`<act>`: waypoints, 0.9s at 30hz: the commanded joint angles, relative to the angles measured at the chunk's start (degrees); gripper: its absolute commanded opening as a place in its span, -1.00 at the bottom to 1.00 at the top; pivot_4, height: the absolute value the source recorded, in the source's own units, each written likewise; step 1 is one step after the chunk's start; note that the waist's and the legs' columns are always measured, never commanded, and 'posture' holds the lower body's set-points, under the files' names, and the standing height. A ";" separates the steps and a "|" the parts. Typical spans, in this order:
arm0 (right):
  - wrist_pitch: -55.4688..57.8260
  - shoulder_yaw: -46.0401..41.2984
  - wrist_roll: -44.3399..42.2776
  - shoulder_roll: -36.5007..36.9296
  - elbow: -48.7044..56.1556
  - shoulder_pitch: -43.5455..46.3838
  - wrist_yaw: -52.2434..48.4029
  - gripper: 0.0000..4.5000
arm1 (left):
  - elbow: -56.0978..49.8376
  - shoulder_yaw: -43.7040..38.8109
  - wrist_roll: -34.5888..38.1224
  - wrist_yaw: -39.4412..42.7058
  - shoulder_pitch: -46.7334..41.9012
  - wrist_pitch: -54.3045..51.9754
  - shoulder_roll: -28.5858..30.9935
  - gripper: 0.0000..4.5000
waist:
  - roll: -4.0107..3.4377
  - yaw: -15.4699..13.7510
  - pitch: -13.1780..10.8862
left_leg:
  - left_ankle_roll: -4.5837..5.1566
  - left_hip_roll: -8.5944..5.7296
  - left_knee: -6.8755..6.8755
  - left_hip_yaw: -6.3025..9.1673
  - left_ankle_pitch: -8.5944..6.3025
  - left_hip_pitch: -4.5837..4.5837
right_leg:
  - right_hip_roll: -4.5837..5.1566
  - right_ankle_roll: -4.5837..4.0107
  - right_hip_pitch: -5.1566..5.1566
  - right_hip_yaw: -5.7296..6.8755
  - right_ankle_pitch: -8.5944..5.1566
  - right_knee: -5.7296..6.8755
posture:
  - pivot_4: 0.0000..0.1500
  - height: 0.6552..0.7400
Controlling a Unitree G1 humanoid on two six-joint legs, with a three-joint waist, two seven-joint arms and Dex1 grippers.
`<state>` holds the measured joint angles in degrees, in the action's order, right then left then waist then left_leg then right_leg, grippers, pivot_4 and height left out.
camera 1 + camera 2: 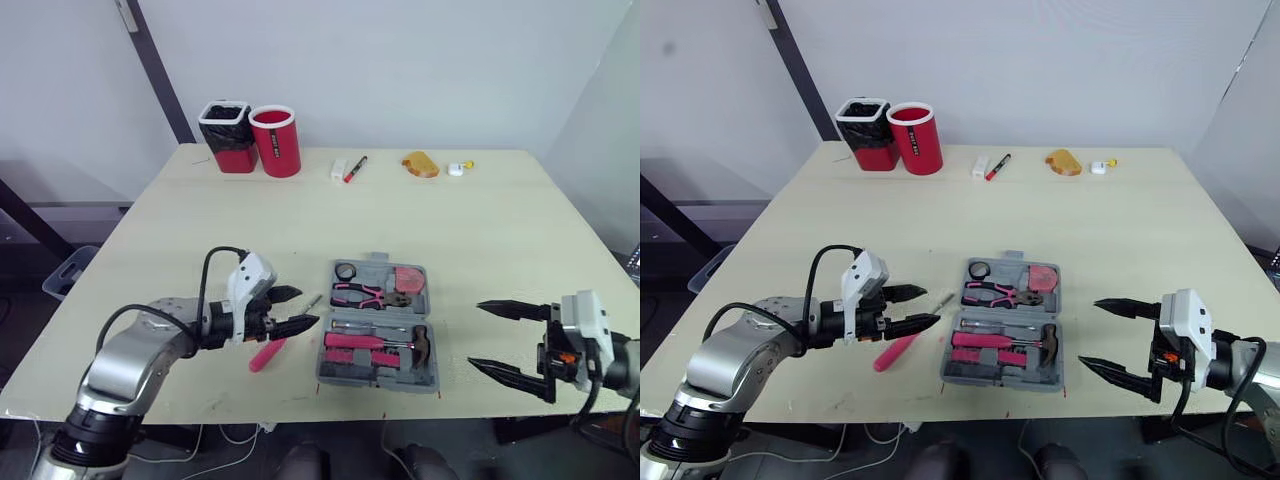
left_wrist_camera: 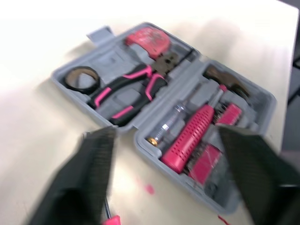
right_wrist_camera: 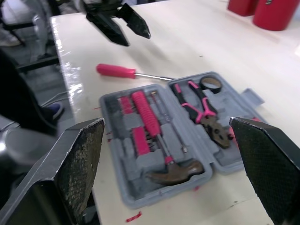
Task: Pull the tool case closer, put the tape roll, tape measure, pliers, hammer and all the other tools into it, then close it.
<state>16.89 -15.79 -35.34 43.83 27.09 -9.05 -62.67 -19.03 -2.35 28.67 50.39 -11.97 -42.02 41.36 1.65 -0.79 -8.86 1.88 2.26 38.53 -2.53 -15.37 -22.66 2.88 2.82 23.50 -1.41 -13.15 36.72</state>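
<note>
**Both grippers empty, one screwdriver left out of the case**

- Left gripper [image 1: 305, 307]: fingers spread, nothing between them. It hovers over the table just left of the tool case [image 3: 133, 185], above the screwdriver [image 3: 123, 71].
- Right gripper [image 1: 474, 335]: fingers wide apart, empty, well to the right of the case.
- Screwdriver: lies flat on the table just beside the case's left edge, not touching it. Pink handle toward the robot, thin steel shaft pointing toward the case.
- Handling guess: light and rigid. The smooth round handle will likely roll if nudged. Pinch across the middle of the handle; the shaft looks too thin and slick for a sure grip.
- Case: open flat near the front edge of the table, between the two arms. Far half holds the tape roll [image 1: 345, 271], pliers [image 1: 365, 294] and tape measure [image 1: 408, 279]; near half holds the pink-handled hammer [image 1: 420, 345] and a clear-handled screwdriver.
- Case handling guess: stiff moulded plastic, fairly heavy when loaded. Fold it by an outer rim; the latch tab sits on the far edge. Loosely seated tools could spill as it folds.
- Writing: no readable brand on the case or tools. The red cup [image 1: 275, 140] at the back has a dark mark I can't make out.
</note>
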 commanded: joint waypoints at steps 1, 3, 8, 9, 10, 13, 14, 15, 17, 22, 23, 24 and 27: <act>-2.10 1.69 1.64 -1.55 -1.11 2.29 1.69 1.00 | -0.85 -2.78 1.11 -2.65 0.93 1.61 -2.20 0.99 | 0.00 0.04 0.00 | 0.00 0.00 0.00 -0.02 0.00 0.02 | 0.00 0.00 0.00 -0.01 0.00 0.01 | 1.00 1.00; -2.48 2.86 2.13 -2.29 -1.66 3.43 1.89 1.00 | -0.78 -2.97 0.76 -3.49 1.44 2.24 -3.07 0.99 | -0.01 0.07 0.00 | 0.00 0.00 0.00 -0.01 0.00 0.03 | 0.00 0.00 0.00 -0.01 0.00 0.03 | 1.00 1.00; -3.15 5.05 2.78 -2.71 -2.19 5.03 1.32 1.00 | -0.16 -3.32 -0.07 -5.79 2.21 2.30 -3.78 0.99 | -0.01 0.01 0.01 | 0.00 0.00 0.00 -0.01 0.00 0.03 | -0.01 -0.01 0.00 -0.01 0.01 0.04 | 1.00 1.00; -3.18 5.28 2.77 -2.63 -2.20 5.14 1.09 1.00 | -0.01 -3.69 0.06 -5.75 2.56 2.11 -3.47 0.99 | -0.01 0.01 0.01 | 0.00 0.00 0.00 0.00 0.00 0.03 | -0.01 -0.01 0.00 0.00 0.01 0.04 | 1.00 1.00; -3.22 5.39 2.73 -2.56 -2.22 5.19 0.95 1.00 | 0.10 -4.02 0.11 -5.44 3.04 2.14 -2.97 0.99 | -0.02 0.05 0.01 | 0.00 0.00 0.00 -0.01 0.00 0.03 | 0.00 -0.01 0.00 -0.01 0.01 0.03 | 1.00 1.00; -3.38 5.62 2.81 -1.80 -2.17 5.03 -0.12 1.00 | 1.35 -5.65 0.31 -4.23 4.99 2.28 -0.79 0.99 | -0.02 0.07 0.01 | 0.00 0.00 0.00 -0.02 0.00 0.03 | 0.00 -0.01 0.00 -0.01 0.01 0.03 | 1.00 1.00; -3.48 5.73 2.99 -1.34 -2.16 4.97 -0.73 1.00 | 2.08 -5.84 0.03 -3.48 5.61 2.59 0.34 0.99 | -0.02 0.07 0.01 | 0.00 0.01 0.00 -0.01 0.00 0.03 | 0.00 -0.01 0.00 -0.01 0.01 0.03 | 1.00 1.00; -3.53 5.78 3.02 -0.89 -2.05 4.91 -1.37 1.00 | 3.20 -5.87 -0.64 -1.99 6.50 3.61 1.84 0.99 | -0.02 0.10 0.00 | 0.00 0.01 -0.01 -0.02 0.00 0.03 | 0.00 -0.01 0.00 -0.01 0.01 0.04 | 1.00 1.00; -3.38 6.02 2.84 0.05 -1.70 5.05 -2.65 1.00 | 5.92 -4.58 -2.88 0.32 7.41 5.29 4.98 0.99 | -0.02 0.06 0.01 | 0.00 0.03 0.00 -0.03 0.00 0.05 | 0.00 -0.01 0.00 0.00 0.00 0.04 | 1.00 1.00; -2.60 6.93 2.40 0.96 0.53 5.92 -3.25 1.00 | 9.05 0.54 -6.55 1.70 5.58 4.95 7.57 0.99 | -0.03 -0.11 0.00 | -0.01 0.02 -0.01 -0.05 0.00 0.05 | 0.02 -0.02 0.01 0.01 0.00 0.03 | 1.00 1.00; -2.45 7.17 2.43 1.05 1.08 6.10 -3.18 1.00 | 9.59 1.36 -7.20 1.44 4.95 4.38 7.64 0.99 | -0.03 -0.14 0.00 | 0.00 0.01 -0.01 -0.06 0.00 0.05 | 0.05 -0.02 0.01 0.00 0.00 0.03 | 1.00 1.00; -2.34 7.32 2.49 1.11 1.40 6.20 -3.14 1.00 | 9.99 1.80 -7.60 1.22 4.52 3.93 7.67 0.99 | -0.02 -0.13 0.00 | -0.01 0.01 0.00 -0.05 0.00 0.04 | 0.06 -0.01 0.01 0.01 0.01 0.03 | 1.00 1.00; -2.08 7.60 2.65 1.08 2.28 6.32 -2.52 1.00 | 11.05 4.11 -8.98 -0.03 2.45 2.73 6.52 0.99 | -0.01 -0.02 0.01 | -0.01 0.01 0.00 -0.05 0.00 0.03 | 0.05 -0.01 0.01 0.01 0.01 0.03 | 1.00 1.00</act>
<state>14.86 -7.57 -31.97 44.24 27.43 -3.20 -65.63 -7.48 1.07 20.29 50.84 -8.75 -38.95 47.99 1.65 -0.81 -8.85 1.87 2.27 38.53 -2.59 -15.37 -22.63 2.93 2.81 23.51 -1.40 -13.14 36.75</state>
